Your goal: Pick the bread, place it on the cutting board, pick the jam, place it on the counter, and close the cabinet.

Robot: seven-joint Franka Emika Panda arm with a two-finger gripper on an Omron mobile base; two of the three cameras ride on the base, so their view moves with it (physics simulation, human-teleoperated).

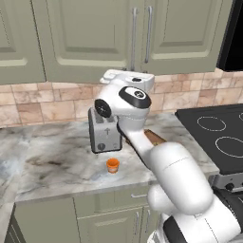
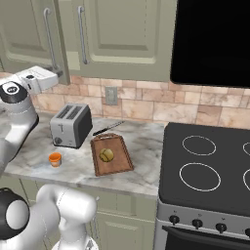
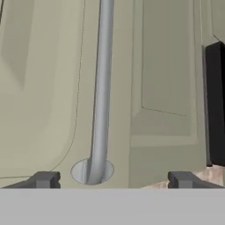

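You've got the counter [image 2: 141,139] spanning wide under the cabinet [image 1: 99,38], marbled grey-white, with the black stove top [image 2: 210,166] butting its right end and the tan tile backsplash [image 2: 146,107] behind. Cabinet: the left olive door looks slightly open and the right one closed in the base views, long silver handles [image 1: 148,33] side by side at the centre seam. Your arm is raised with the hand up near the cabinet's lower edge; in the hand view the gripper [image 3: 114,180] points straight at the door face, one handle bar [image 3: 101,96] running up between the two finger tips, its round foot just above them. Fingers are spread wide with nothing between them, gripper released, tips flanking the handle base but I can't tell whether they touch the door. Silver toaster [image 2: 71,126] stands on the counter near the backsplash. Cutting board [image 2: 111,154] lies flat just right of the toaster, handle end toward the wall. Dark knife [image 2: 108,128] lies behind the board, near its far end. Bread [image 2: 106,155] sits on the board around the middle. Jam [image 2: 55,159] stands upright on the counter in front of the toaster, apart from it and left of the board.
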